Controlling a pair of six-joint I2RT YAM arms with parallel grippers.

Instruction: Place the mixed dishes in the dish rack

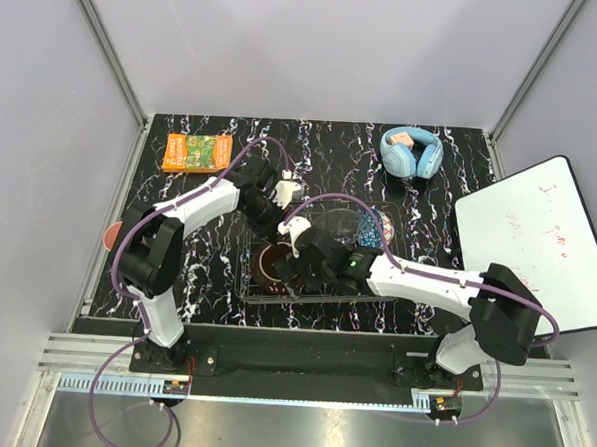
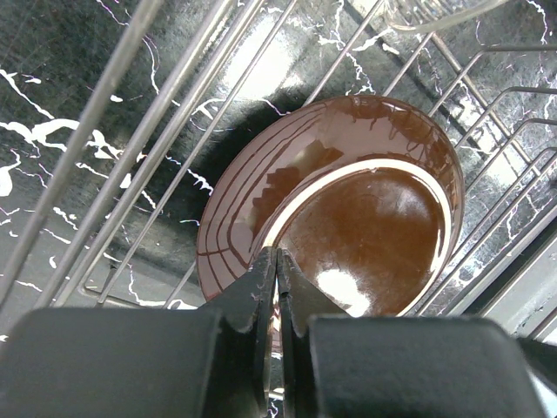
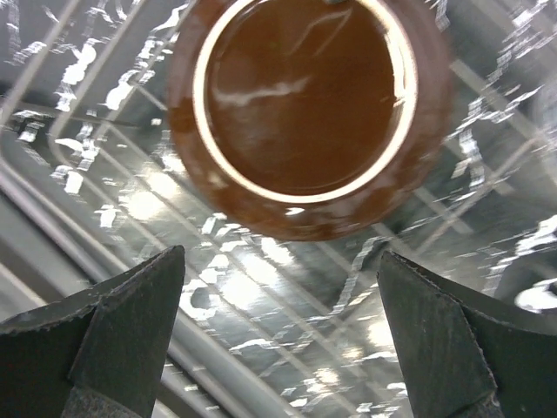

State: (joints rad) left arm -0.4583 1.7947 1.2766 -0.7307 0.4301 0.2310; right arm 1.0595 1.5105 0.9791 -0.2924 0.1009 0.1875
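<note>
The glossy brown plate [image 1: 268,266] [image 2: 365,200] [image 3: 305,104] lies in the near-left part of the dark wire dish rack [image 1: 375,290] [image 2: 174,113]. My left gripper [image 1: 289,245] [image 2: 277,254] hangs over the plate's far rim with its jaws shut; nothing shows between them. My right gripper [image 1: 294,275] [image 3: 283,322] is open, its fingers [image 3: 130,322] spread over the rack wires just beside the plate. A blue patterned bowl [image 1: 372,229] sits in the rack's far right, with a clear glass bowl [image 1: 339,222] next to it.
Light blue headphones [image 1: 412,153] and an orange-green book [image 1: 197,151] lie at the back of the black marbled table. A whiteboard [image 1: 538,241] leans over the right edge. A salmon-pink cup [image 1: 111,236] shows at the table's left edge.
</note>
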